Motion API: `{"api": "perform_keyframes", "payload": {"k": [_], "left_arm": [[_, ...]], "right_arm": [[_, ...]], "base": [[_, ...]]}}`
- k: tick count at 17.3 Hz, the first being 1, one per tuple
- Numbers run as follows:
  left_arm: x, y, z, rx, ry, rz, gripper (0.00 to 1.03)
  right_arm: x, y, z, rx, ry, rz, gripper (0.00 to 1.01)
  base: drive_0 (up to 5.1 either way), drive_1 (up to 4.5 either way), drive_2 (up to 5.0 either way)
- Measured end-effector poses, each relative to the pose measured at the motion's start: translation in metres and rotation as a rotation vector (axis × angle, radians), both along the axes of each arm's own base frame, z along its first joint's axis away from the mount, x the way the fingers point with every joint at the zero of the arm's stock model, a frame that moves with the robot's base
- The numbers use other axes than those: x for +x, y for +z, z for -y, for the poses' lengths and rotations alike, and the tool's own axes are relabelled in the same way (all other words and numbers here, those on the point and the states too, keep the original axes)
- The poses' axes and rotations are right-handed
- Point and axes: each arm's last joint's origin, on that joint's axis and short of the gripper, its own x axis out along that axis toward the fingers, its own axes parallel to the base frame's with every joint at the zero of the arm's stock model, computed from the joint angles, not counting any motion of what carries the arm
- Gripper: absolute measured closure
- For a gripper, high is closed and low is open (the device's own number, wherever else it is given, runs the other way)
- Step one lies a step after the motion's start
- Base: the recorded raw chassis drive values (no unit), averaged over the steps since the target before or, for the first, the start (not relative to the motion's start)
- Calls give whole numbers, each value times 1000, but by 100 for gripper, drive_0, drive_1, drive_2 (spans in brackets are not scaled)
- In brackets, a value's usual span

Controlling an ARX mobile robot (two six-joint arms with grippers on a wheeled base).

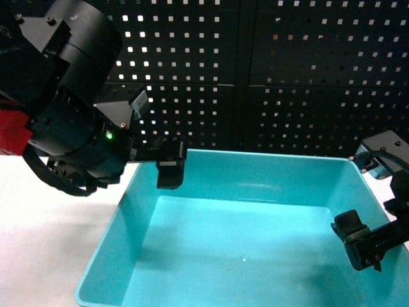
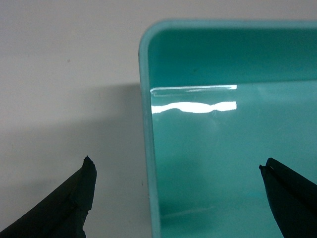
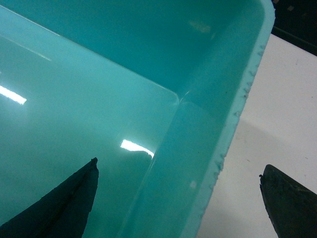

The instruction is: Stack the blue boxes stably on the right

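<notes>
One blue box, a light turquoise tub [image 1: 137,214], fills the lower middle of the head view and stands on the white table; its inside is bare. My left gripper [image 1: 161,167] is open at the tub's far left corner. In the left wrist view the gripper [image 2: 175,163] straddles the tub's left rim [image 2: 148,148], one finger over the table, the other over the inside. My right gripper [image 1: 376,242] is open at the right wall. The right wrist view shows that gripper [image 3: 178,167] astride the rough-edged rim [image 3: 233,129], touching nothing.
A black pegboard wall [image 1: 287,77] stands close behind the tub. White table [image 1: 45,249] shows to the tub's left and a strip of it to the right [image 3: 277,114]. The bulky left arm [image 1: 70,96] blocks the upper left of the head view.
</notes>
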Motion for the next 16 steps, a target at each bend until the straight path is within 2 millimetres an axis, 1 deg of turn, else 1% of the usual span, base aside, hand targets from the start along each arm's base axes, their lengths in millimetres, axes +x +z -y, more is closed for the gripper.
{"api": "perform_keyframes", "payload": {"k": [3, 5, 9, 11, 12, 13, 14, 15, 16], "left_arm": [[-2, -19, 1, 2, 50, -61, 5], [-9, -34, -2, 39, 74, -96, 5], [-26, -46, 5, 93, 72, -119, 5], [-24, -46, 6, 89, 73, -101, 6], [-24, -45, 6, 84, 68, -96, 7], [-23, -46, 5, 85, 62, -95, 6], [-23, -46, 5, 84, 58, -96, 9], [-23, -46, 5, 85, 55, -95, 15], [-23, -46, 5, 86, 56, -94, 24]], "right_arm": [[2, -3, -1, 5, 4, 22, 3], [3, -7, -5, 5, 14, 31, 3], [0, -13, 0, 4, -2, 51, 3], [-1, -16, 1, -2, -10, 60, 3], [-1, -16, 1, -2, -11, 59, 8], [-1, -17, 1, -6, -17, 68, 16], [-2, -17, 1, -5, -20, 66, 23], [-2, -17, 1, -3, -23, 66, 32], [-2, -17, 1, -1, -29, 66, 41]], "base": [[0, 0, 0], [0, 0, 0], [0, 0, 0], [0, 0, 0], [0, 0, 0], [0, 0, 0], [0, 0, 0], [0, 0, 0], [0, 0, 0]]}}
